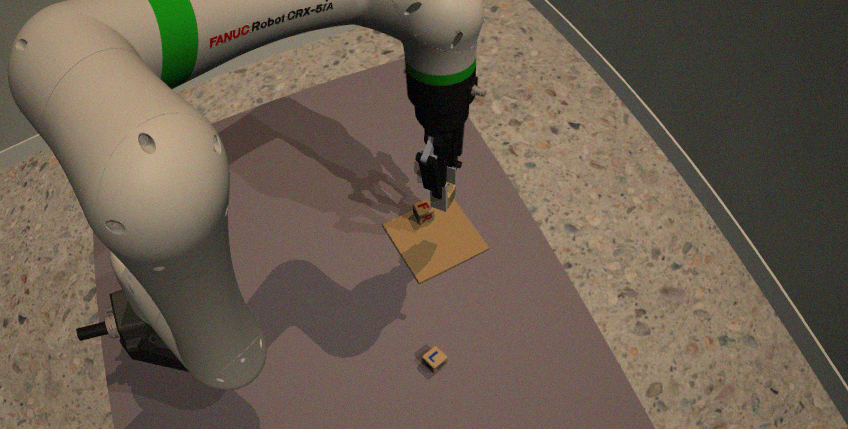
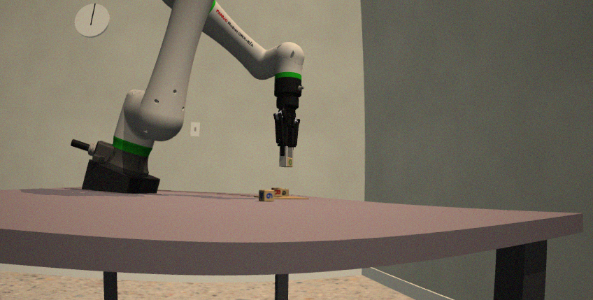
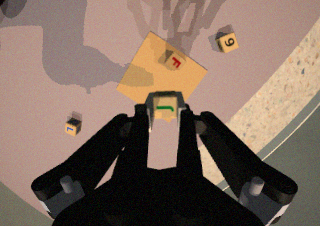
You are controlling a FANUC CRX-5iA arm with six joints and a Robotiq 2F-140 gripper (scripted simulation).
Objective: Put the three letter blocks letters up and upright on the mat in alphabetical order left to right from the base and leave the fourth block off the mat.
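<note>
Above mat (image 1: pixel 443 246) | pincer (image 1: pixel 443 198) grasping green-lettered block (image 3: pixel 164 108) | F block (image 1: pixel 423 210) on mat | arm (image 1: pixel 270 26) reads FANUC Robot CRX-5iA

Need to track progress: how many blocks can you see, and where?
4: one in the gripper above the mat; the F block on it; L block and 6 block on the table.

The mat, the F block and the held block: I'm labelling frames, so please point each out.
mat (image 1: pixel 443 252), top view, its bare tan surface.
F block (image 1: pixel 423 208), top view, its lettered top face.
held block (image 2: pixel 286 162), exterior view, its side below the jaws.
</note>
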